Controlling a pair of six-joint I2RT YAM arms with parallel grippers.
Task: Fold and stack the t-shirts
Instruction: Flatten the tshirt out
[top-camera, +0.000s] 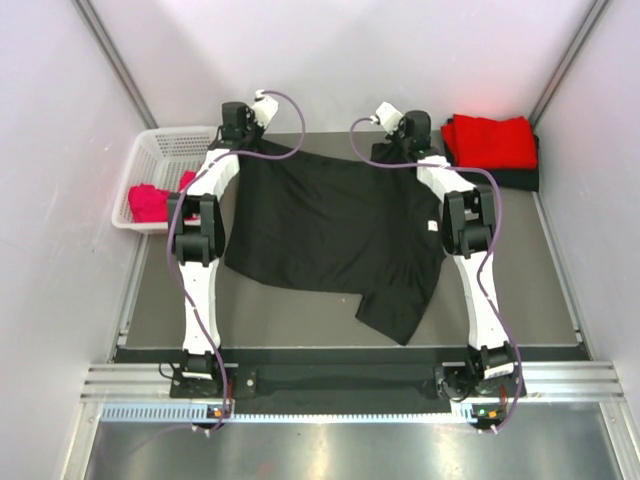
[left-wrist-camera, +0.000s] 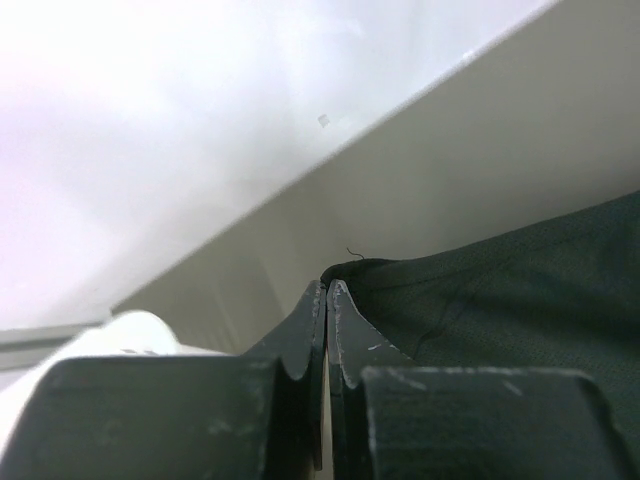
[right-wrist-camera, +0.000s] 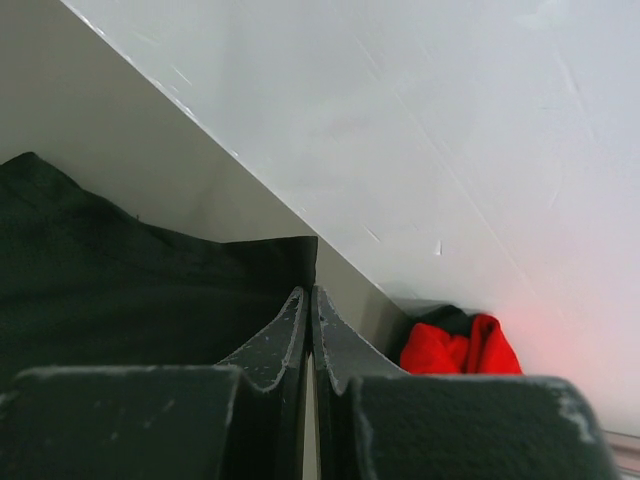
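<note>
Both arms are reaching far forward, jaws closed.
Left arm (top-camera: 200, 240) and right arm (top-camera: 468, 235) are extending from their bases with elbows raised; left gripper (left-wrist-camera: 328, 288) and right gripper (right-wrist-camera: 308, 292) are each pinching the far edge of the black t-shirt (top-camera: 330, 220), fingertips pressed together.

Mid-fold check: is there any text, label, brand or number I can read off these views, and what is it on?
No text can be read in any view.
White tag on the black t-shirt: too small to read, so I cannot tell whether it is printed.
Red t-shirt and basket: no print shows.
</note>
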